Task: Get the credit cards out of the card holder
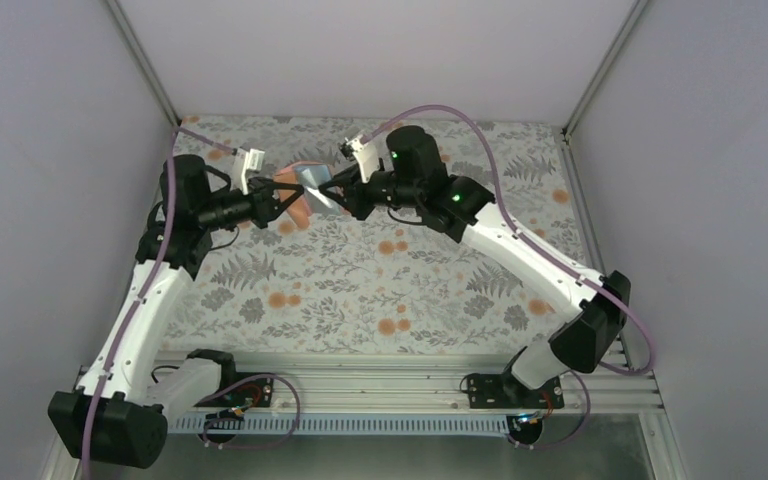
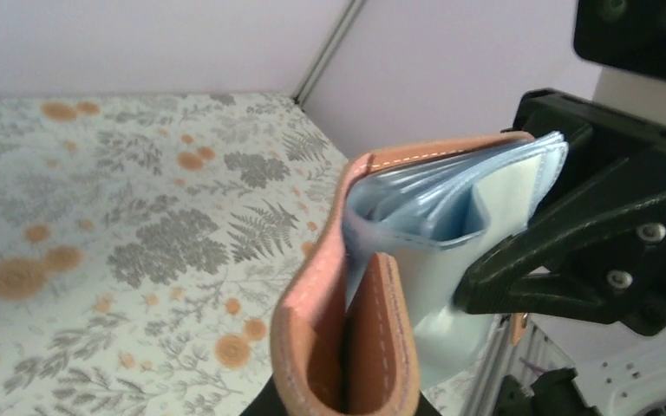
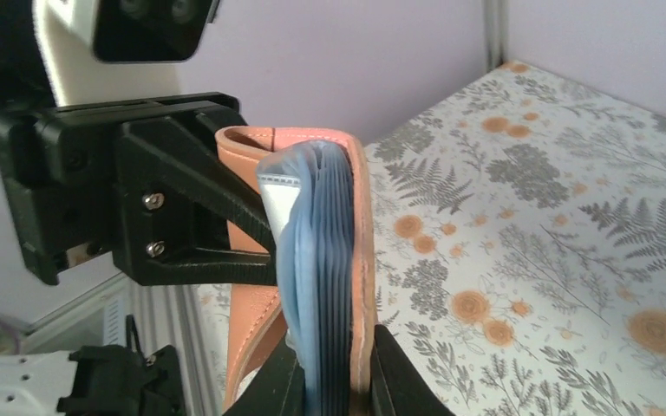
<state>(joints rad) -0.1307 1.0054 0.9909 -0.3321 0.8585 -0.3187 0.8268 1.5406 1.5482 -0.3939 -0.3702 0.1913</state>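
Holder (image 2: 381, 338) is folded, stitched reddish-tan leather outside, floppy pale blue inside. Left claw (image 1: 288, 203) and right claw (image 1: 338, 195) both pinch it above the floral counter (image 1: 360, 290).

A worktop (image 1: 580, 215) lay under a pale cloth (image 1: 360, 285) printed with grey ferns and orange blooms. Plain lilac walls (image 1: 360, 50) closed it in on three sides, with slim metal posts (image 1: 145, 60) in the back corners. A ribbed aluminium rail (image 1: 360, 372) ran along the near edge.
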